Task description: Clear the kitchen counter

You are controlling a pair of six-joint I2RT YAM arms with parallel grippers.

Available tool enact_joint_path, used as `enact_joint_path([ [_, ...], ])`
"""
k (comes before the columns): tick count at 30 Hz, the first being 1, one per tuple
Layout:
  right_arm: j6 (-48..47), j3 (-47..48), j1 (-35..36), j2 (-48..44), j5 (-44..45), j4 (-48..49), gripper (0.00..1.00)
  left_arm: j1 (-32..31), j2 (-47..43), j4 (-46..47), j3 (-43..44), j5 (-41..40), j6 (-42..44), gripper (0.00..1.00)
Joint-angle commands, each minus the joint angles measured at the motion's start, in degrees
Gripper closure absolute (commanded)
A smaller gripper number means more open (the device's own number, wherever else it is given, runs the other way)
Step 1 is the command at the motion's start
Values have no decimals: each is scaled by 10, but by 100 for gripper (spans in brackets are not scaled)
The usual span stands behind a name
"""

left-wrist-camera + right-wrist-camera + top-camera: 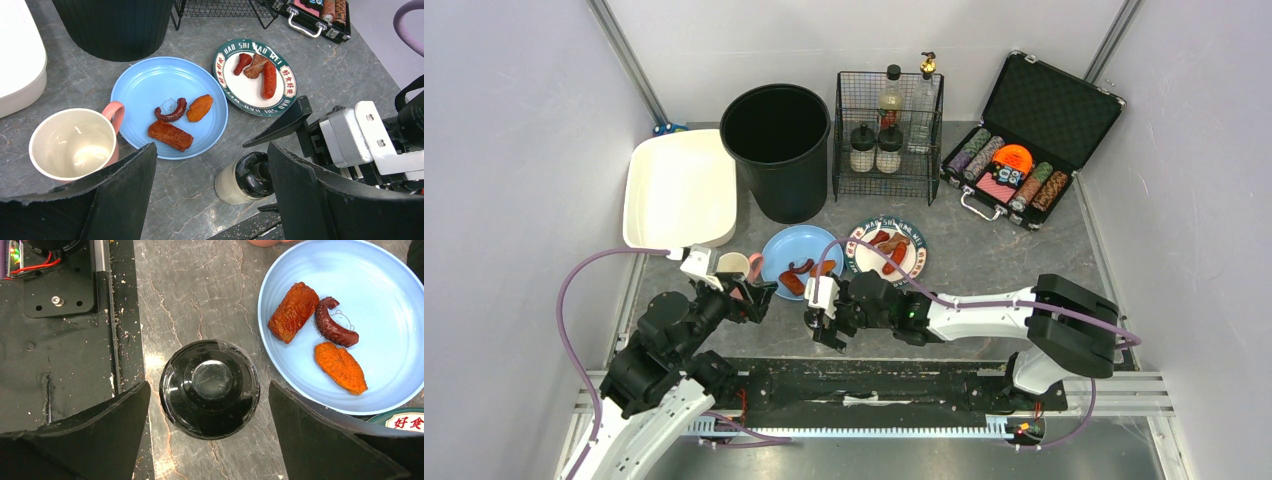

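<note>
The dark grey stone-look kitchen counter holds a blue plate with three food pieces, a patterned plate with sausages, a pink cup and a black-lidded shaker jar. My right gripper is open and hovers above the jar, one finger on each side, not touching it. In the top view the jar is hidden under it. My left gripper is open and empty, just right of the cup, with the jar by its right finger.
At the back stand a white tray, a black bin, a wire basket with bottles and an open poker-chip case. The black rail frame runs along the near edge. The two grippers are close together.
</note>
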Motion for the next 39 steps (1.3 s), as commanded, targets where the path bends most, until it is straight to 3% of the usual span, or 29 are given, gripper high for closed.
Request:
enact_joint_path([
  [1, 9, 26, 2, 7, -5, 28, 12, -3, -3, 17, -4, 4, 21, 13],
  [6, 10, 28, 3, 7, -4, 30, 28, -3, -3, 17, -4, 4, 21, 13],
  [10, 12, 29, 2, 3, -5, 28, 51, -3, -4, 17, -4, 5, 21, 13],
  [14, 14, 26, 3, -12, -2, 29, 83, -3, -3, 17, -4, 5, 21, 13],
  [17, 14, 22, 4, -30, 0, 28, 95, -3, -3, 18, -4, 5, 21, 13],
  [23, 16, 13, 7, -79, 21, 30, 98, -3, -1, 17, -4, 6, 21, 13],
  [39, 11, 38, 8, -218, 267, -31, 100, -3, 2, 17, -4, 9, 20, 13],
])
